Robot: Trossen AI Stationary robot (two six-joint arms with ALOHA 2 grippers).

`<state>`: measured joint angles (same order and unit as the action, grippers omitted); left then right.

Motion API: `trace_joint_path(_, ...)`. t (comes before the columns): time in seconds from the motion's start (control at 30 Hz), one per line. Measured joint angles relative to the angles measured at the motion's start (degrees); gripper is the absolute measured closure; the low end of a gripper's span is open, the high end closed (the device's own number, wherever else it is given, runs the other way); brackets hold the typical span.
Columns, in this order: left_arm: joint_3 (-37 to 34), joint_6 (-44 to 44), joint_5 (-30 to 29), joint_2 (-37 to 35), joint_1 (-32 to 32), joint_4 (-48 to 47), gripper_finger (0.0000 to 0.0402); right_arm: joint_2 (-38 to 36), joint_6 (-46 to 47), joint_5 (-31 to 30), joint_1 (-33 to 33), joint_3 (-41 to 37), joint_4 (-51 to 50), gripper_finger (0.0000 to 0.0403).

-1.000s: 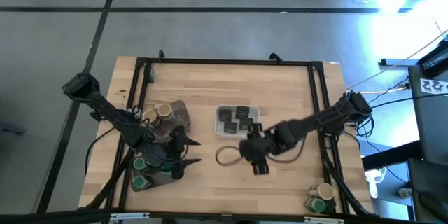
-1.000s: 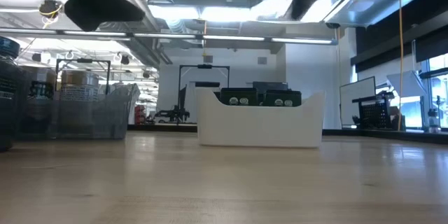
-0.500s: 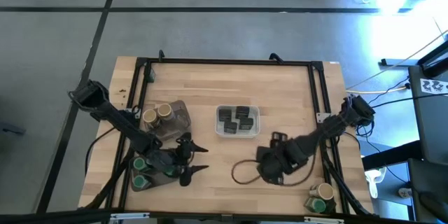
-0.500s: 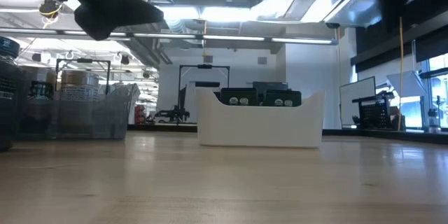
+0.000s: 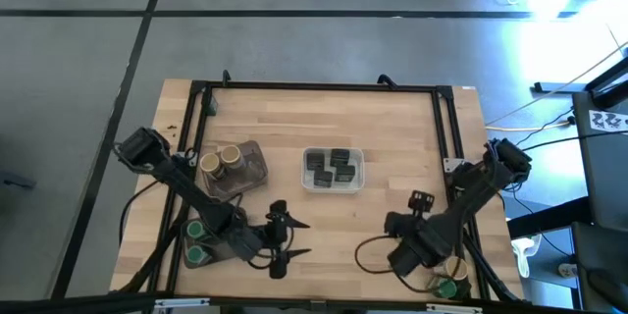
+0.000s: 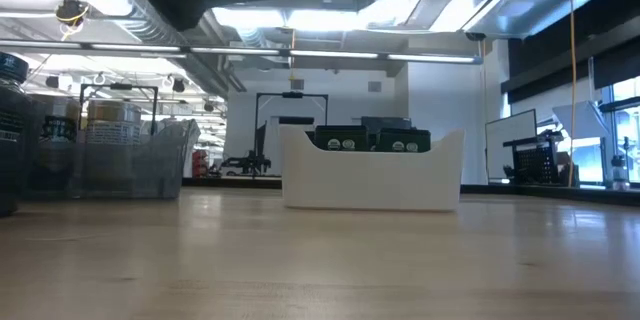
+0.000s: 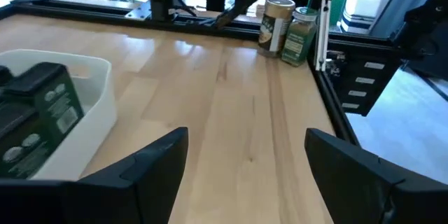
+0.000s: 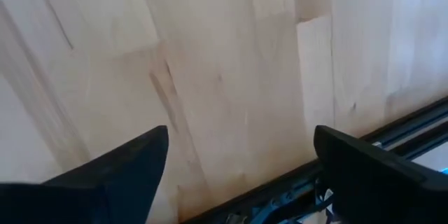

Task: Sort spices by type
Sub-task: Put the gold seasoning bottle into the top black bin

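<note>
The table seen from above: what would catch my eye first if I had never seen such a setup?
Probably the white tray of dark tins at the table's middle. Then the two dark arms: the left gripper open near the front edge, the right gripper open beside two jars at the front right corner.

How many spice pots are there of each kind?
Green-lidded jars: 3
Tan-topped jars: 3
Dark tins in the white tray: 4
Total: 10
</note>
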<state>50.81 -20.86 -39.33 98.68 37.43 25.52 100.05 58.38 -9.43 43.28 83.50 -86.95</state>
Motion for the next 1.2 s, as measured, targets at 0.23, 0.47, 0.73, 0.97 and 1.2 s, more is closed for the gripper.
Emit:
trace_joint_path(0.23, 4.88, -1.98, 2.24, 3.87, 0.21, 0.12, 0.0116, 0.00, 4.67, 0.50, 5.36, 0.00, -0.16, 0.0049)
trace_joint_path(0.47, 10.15, -1.49, 2.31, 8.53, 1.21, -0.16, 0.0116, 0.00, 8.67, 0.61, 10.21, 0.00, 2.50, 0.0046)
trace_joint_path(0.73, 13.51, -1.12, 2.21, 9.70, 1.65, -3.04, 0.0116, 0.00, 14.99, 8.89, 14.21, -0.70, -1.43, 0.0014)
trace_joint_path(0.97, 13.55, -3.00, 2.21, 9.69, 1.57, -3.00, 0.0116, 0.00, 22.46, 16.43, 16.16, -0.70, 5.47, 0.0043)
trace_joint_path(1.2, 13.55, -5.41, 2.21, 9.68, 1.86, -2.63, 0.0116, -0.02, 28.85, 22.51, 19.01, -0.70, 6.76, 0.0045)
